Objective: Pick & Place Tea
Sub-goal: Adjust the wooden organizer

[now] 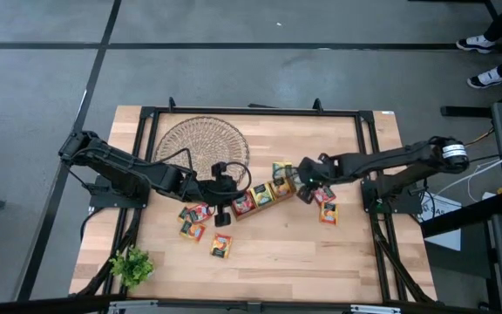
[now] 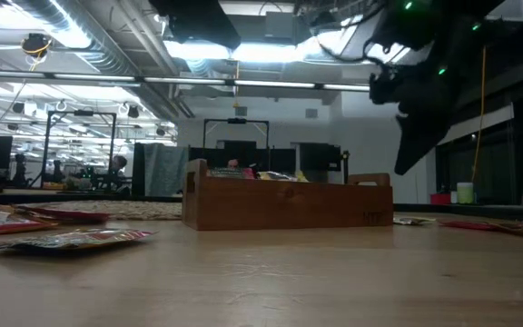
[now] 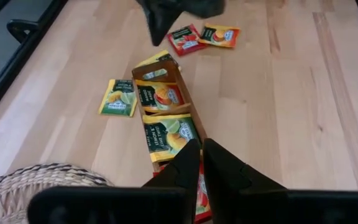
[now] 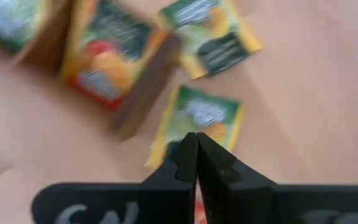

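High view: tea sachets lie loose on the counter and fill the wooden tray at its middle. The left gripper hangs at the tray's left end, the right gripper at the other; both jaws closed, empty.

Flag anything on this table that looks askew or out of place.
The wooden tray sits diagonally across the table. Tea sachets lie scattered outside it: several by its left end and several by its right end. Nothing looks damaged.
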### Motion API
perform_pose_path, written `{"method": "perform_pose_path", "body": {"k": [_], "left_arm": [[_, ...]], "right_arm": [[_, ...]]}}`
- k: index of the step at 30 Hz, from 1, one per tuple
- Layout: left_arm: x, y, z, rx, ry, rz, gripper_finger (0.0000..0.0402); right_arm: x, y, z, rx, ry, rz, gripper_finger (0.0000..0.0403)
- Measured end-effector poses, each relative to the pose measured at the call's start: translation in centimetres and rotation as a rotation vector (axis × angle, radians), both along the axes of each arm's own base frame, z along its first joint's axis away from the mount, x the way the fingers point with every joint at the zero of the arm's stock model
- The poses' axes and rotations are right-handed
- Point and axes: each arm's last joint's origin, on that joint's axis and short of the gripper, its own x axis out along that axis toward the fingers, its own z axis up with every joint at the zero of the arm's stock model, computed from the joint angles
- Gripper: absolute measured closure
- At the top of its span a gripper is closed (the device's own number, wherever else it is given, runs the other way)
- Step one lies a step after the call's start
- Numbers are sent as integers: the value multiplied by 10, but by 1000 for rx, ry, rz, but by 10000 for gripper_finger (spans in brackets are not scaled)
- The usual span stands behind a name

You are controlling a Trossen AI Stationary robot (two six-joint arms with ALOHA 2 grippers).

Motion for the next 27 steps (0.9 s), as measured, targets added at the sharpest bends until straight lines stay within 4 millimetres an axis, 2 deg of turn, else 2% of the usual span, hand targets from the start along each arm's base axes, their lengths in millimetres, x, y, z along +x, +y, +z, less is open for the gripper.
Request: {"method": "perform_pose_path", "body": {"k": [3,8,14,20,24,27], "left_arm": [[0,0,0,6,-2,7,382],[0,0,0,6,-2,7,386],[0,0,0,6,-2,7,382],[0,0,0,6,-1,7,386],[0,0,0,6,-1,7,383],[0,0,0,6,-1,7,382]], "right_arm": [[6,-13,-7,-7,3,-30,395],[24,-30,-22,56,-43,26,396],[39,-40,-40,138,-97,70,398],[55,-42,-40,202,-242,167,399],[55,-52,-38,80,-221,125,398],[53,-61,-38,64,-210,90,399]]}}
